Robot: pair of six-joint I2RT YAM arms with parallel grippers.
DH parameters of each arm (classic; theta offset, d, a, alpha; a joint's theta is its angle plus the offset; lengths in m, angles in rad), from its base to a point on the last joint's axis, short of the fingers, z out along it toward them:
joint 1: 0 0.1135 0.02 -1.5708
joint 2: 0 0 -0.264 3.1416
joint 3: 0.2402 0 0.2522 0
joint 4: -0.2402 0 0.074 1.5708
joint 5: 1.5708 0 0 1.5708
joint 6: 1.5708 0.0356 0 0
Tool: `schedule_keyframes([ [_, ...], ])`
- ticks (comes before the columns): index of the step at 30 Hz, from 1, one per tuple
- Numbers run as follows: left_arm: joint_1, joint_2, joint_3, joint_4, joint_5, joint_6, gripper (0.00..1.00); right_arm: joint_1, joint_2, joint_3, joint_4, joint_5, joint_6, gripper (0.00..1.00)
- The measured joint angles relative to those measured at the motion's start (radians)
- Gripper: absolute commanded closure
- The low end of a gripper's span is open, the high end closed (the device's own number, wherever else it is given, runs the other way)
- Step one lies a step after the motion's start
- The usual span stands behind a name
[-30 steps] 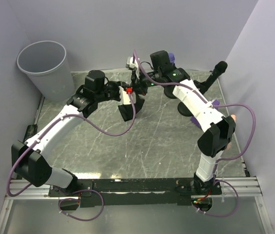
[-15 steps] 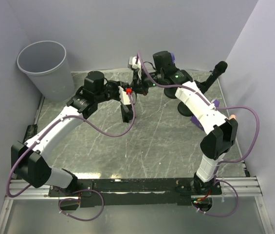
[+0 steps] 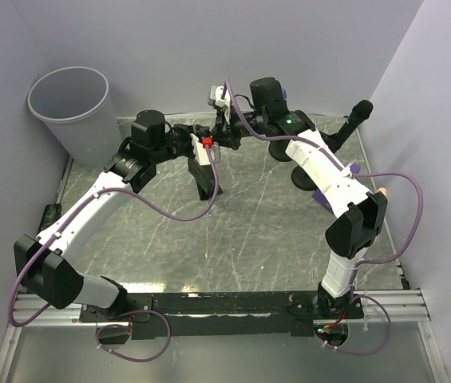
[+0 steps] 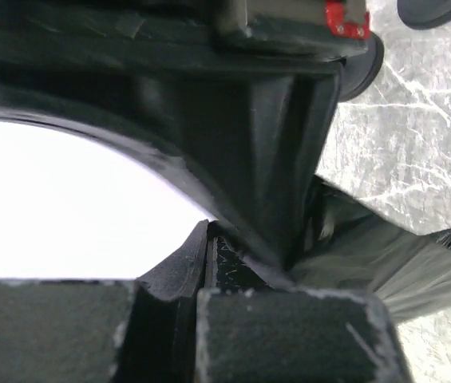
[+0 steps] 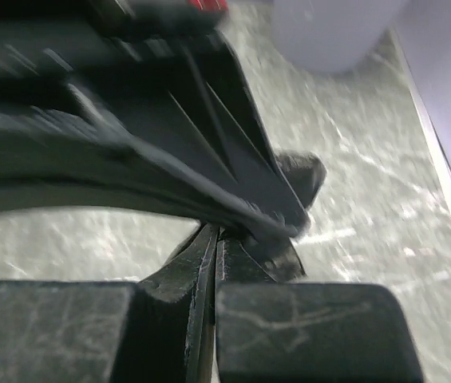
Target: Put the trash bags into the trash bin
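Note:
A black trash bag (image 3: 205, 182) hangs above the marble table (image 3: 265, 231), held at its top between both grippers. My left gripper (image 3: 196, 147) is shut on its upper edge, and the left wrist view shows the jaws (image 4: 209, 239) pinching black film while the bag (image 4: 385, 263) sags to the right. My right gripper (image 3: 228, 140) is shut on the same edge, its jaws (image 5: 215, 238) pressed on the stretched bag (image 5: 233, 187). The light grey trash bin (image 3: 73, 112) stands at the back left, well left of both grippers. The bin (image 5: 329, 32) is also in the right wrist view.
Black round objects (image 3: 299, 177) and purple pieces (image 3: 325, 195) lie under the right arm at the back right. A black cylinder (image 3: 354, 118) leans at the far right corner. Walls close in on the left, back and right.
Both grippers have drifted slightly upward together, carrying the hanging bag with them. Both stay shut.

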Motion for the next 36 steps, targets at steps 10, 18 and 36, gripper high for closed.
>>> schedule_keyframes([
  [10,-0.002,-0.031,-0.037,0.012,-0.002,0.027,0.99,-0.003,-0.007,0.001,0.045,0.050,0.043,1.00],
  [18,-0.018,0.012,-0.005,0.024,-0.025,0.052,0.99,0.001,-0.056,-0.043,0.059,-0.019,0.078,1.00],
  [36,-0.070,-0.091,-0.232,0.205,-0.073,0.074,0.99,0.006,-0.006,0.084,-0.056,0.023,-0.061,1.00],
])
